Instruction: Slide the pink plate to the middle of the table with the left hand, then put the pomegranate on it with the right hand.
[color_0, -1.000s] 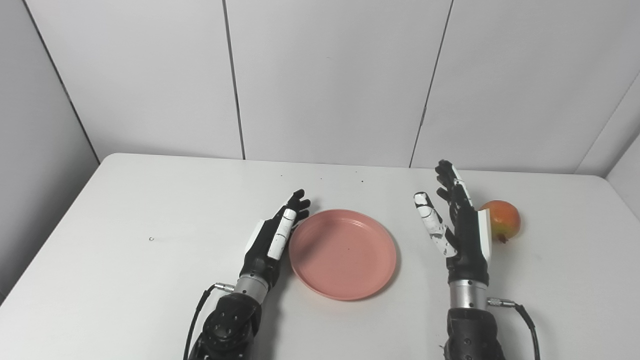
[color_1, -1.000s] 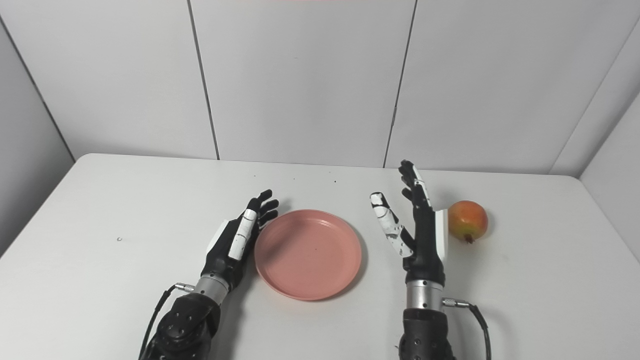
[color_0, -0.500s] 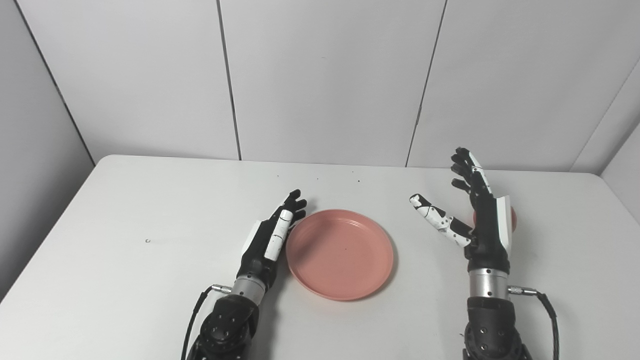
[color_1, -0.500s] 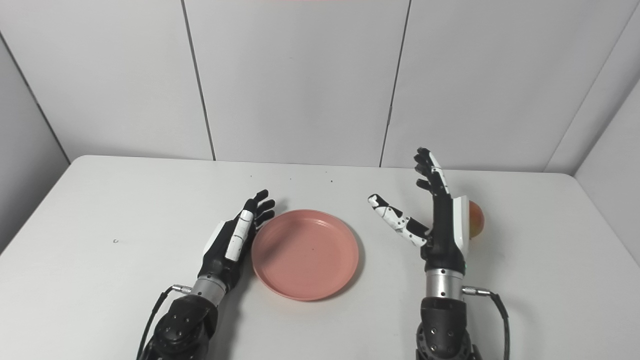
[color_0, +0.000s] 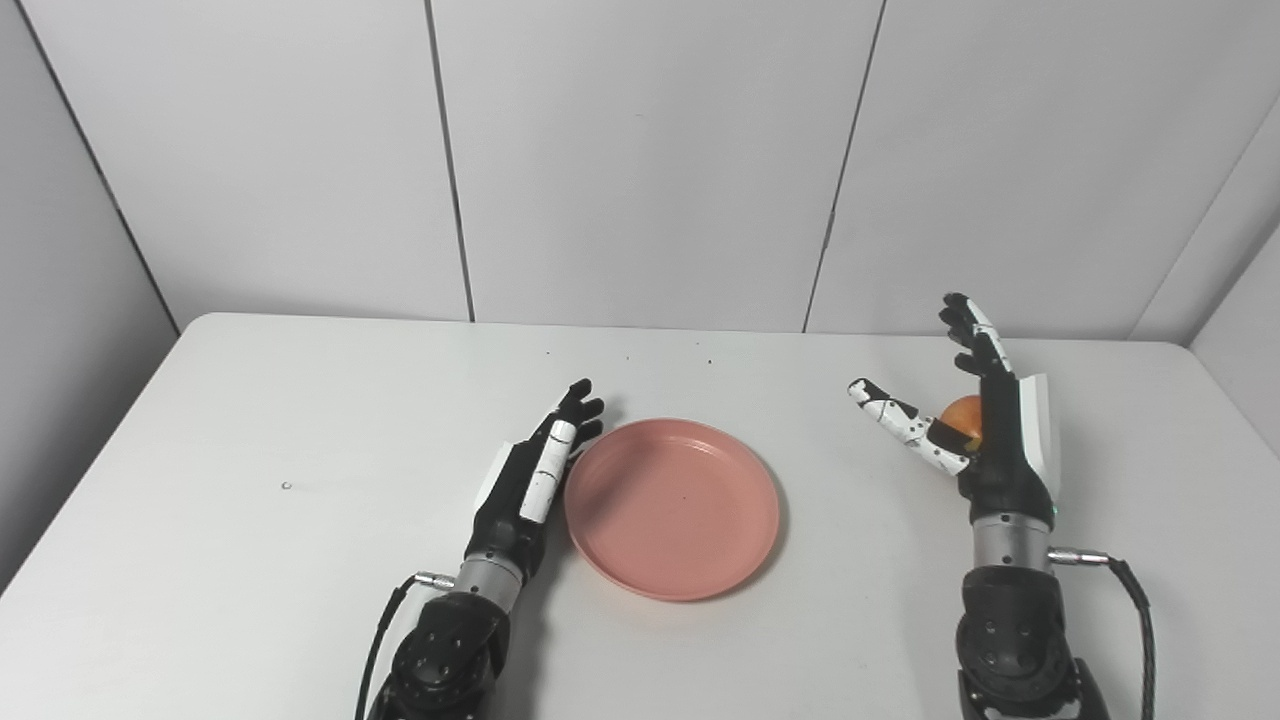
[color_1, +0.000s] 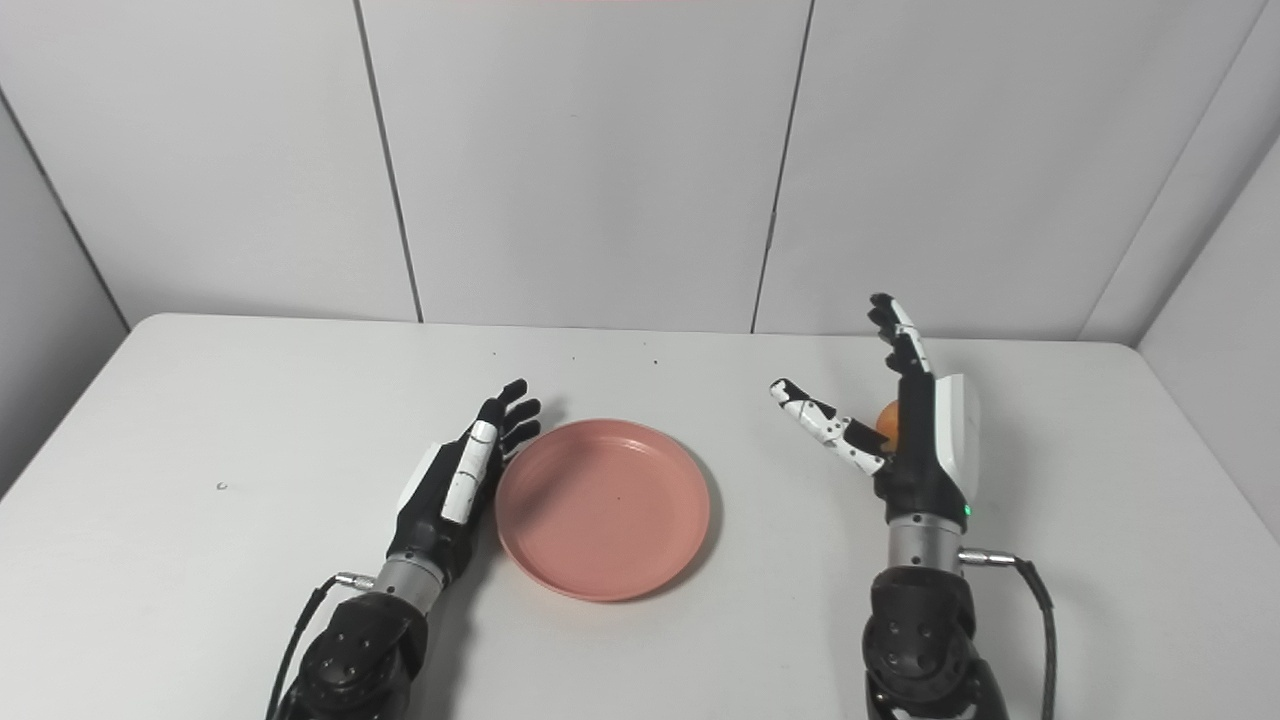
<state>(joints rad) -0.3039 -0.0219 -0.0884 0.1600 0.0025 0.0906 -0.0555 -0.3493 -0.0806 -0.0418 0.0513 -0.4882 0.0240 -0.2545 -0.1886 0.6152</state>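
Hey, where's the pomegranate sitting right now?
The round orange-red pomegranate is on the right side of the white table, mostly hidden behind the open right hand, well right of the round pink plate.

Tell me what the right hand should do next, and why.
Probably close the right hand around the pomegranate. The hand is open, with the fruit showing between thumb and fingers, and the pink plate already sits mid-table beside the left hand, empty.

plate (color_0: 671, 508) – smooth matt plastic | table (color_0: 250, 560) – smooth matt white | right hand (color_0: 990, 440) – glossy plastic shells
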